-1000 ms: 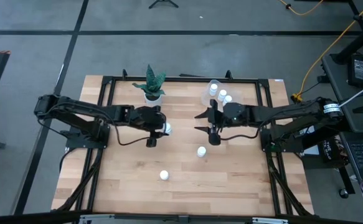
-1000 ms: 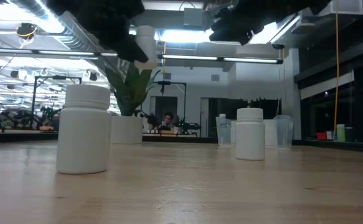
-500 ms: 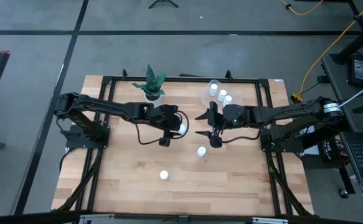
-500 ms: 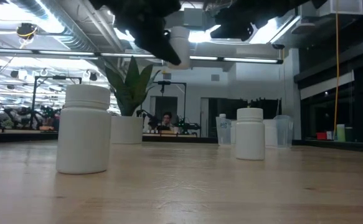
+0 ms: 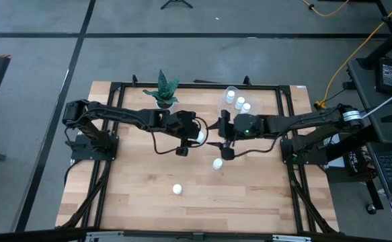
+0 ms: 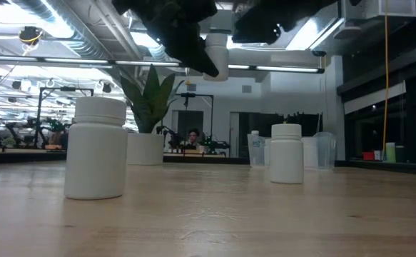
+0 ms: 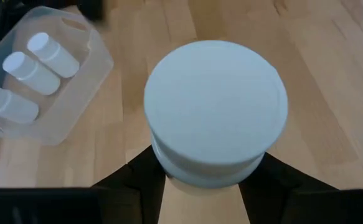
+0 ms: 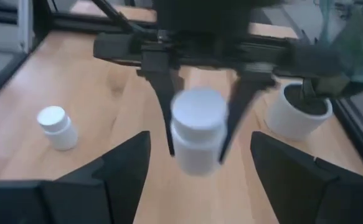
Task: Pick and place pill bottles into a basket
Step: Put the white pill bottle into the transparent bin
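My left gripper (image 5: 196, 136) is shut on a white pill bottle (image 5: 201, 138) held high above the table's middle; the bottle also shows in the low view (image 6: 216, 53). My right gripper (image 5: 214, 134) is open and empty, level, just to the right of that bottle and facing it (image 8: 197, 134). Two more bottles stand on their bases on the table (image 5: 217, 163) (image 5: 177, 189). The clear basket (image 5: 230, 101) sits at the far middle with three bottles in it. My left gripper pinches the bottle's body just below the cap (image 7: 169, 168) between its two fingers (image 8: 167, 109). The fingers come from above, pointing down. The bottle hangs upright, cap up, lifted clear of the table.
A white pot with a green plant (image 5: 164, 101) stands at the far edge, left of the basket. The dark frame rails (image 5: 115, 101) run along the table's sides and back. Bare wood lies along the near edge.
My left gripper has carried the bottle toward the table's right edge, high and clear of the table, up to my right gripper. My right gripper has edged a little toward the table's left, staying open.
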Controlling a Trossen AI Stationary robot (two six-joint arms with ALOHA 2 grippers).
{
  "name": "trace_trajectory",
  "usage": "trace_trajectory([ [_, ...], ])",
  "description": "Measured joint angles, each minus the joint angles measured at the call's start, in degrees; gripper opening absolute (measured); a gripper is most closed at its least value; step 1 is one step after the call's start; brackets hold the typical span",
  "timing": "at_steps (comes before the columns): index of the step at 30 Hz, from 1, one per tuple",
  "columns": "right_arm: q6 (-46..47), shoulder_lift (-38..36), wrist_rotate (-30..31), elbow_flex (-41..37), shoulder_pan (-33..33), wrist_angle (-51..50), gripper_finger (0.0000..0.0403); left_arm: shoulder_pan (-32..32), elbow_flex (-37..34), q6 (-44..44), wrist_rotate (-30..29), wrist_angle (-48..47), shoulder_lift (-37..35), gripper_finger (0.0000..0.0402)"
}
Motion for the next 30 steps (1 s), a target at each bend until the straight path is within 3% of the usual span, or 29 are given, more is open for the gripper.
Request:
trace_trajectory([
  [4, -1.47, 4.72, 3.71, 5.79, 0.08, -5.2, 0.0279, 1.22, 0.0, 0.06, 1.48, 0.08, -0.02, 0.016],
  [16, -2.88, 12.71, 3.92, 13.42, -0.06, -8.01, 0.0276, 1.5, 0.0, 3.54, 2.45, -0.03, -0.02, 0.016],
  [30, -2.82, 11.79, 3.72, 13.65, -0.04, -11.49, 0.0204, 1.5, 0.0, 5.04, 2.97, 0.44, -0.02, 0.016],
])
